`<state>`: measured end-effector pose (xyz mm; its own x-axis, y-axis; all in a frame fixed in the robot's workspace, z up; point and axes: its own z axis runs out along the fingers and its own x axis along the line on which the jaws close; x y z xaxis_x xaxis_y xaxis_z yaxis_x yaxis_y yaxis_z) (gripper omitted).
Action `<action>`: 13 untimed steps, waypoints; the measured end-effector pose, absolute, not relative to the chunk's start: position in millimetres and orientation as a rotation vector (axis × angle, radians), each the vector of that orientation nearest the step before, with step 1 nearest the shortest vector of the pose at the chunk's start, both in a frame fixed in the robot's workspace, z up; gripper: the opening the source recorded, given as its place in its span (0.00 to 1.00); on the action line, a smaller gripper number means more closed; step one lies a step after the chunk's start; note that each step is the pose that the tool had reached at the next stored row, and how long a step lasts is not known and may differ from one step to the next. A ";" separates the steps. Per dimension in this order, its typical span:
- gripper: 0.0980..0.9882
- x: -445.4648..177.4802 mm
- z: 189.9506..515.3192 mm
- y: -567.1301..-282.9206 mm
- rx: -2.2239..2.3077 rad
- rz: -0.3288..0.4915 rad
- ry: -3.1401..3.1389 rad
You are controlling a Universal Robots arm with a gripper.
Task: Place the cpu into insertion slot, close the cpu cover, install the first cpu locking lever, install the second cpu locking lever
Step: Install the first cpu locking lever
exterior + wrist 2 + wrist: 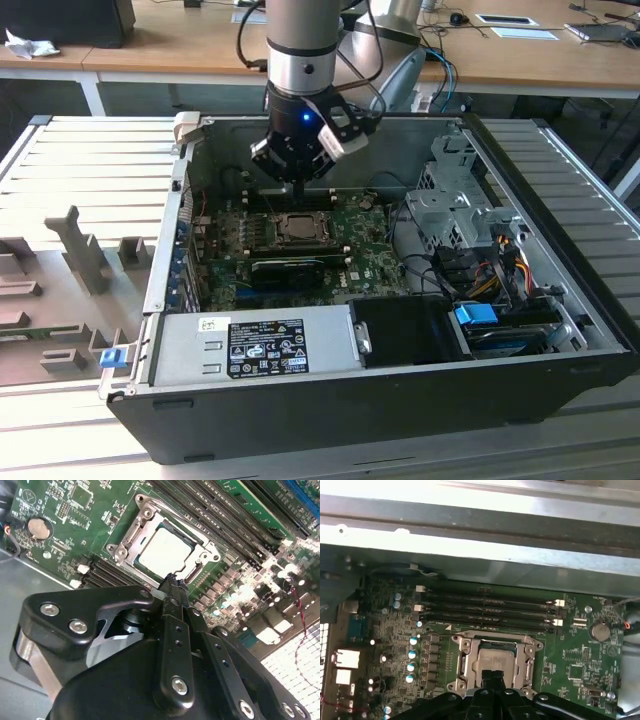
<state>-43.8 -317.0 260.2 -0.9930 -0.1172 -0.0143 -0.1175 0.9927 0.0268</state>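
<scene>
Inside the open computer case, the cpu (164,550) (492,659) lies flat in the insertion slot (300,228) on the green board, its pale metal face showing. The cpu cover (200,556) (465,662) lies down over it, and the chip shows through its square window. My gripper (297,186) (172,579) (492,674) hangs just above the socket's edge. Its black fingers are pressed together, shut, with nothing between them. In both wrist views the fingertips overlap one side of the socket. I cannot tell how the locking levers stand.
Long black memory slots (485,611) (235,520) run beside the socket, and a coin battery (39,527) (599,631) sits on the board. A black card (290,268), power supply (255,345), drive cage (450,205) and cables crowd the case. Grey fixtures (80,260) stand outside.
</scene>
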 end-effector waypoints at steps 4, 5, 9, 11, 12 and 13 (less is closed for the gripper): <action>0.01 -43.9 259.0 -317.2 -0.318 0.044 3.114; 0.01 -44.4 258.9 -317.2 -0.329 0.044 3.113; 0.01 -53.7 258.6 -317.1 -0.297 0.048 3.115; 0.01 -53.8 258.4 -317.2 -0.250 0.048 3.119; 0.01 -53.8 258.2 -317.2 -0.216 0.047 3.121; 0.01 -53.8 258.1 -317.2 -0.194 0.047 3.122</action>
<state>-53.8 -317.2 258.1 -0.9922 -0.1238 -0.0148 -0.1242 0.9918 0.0294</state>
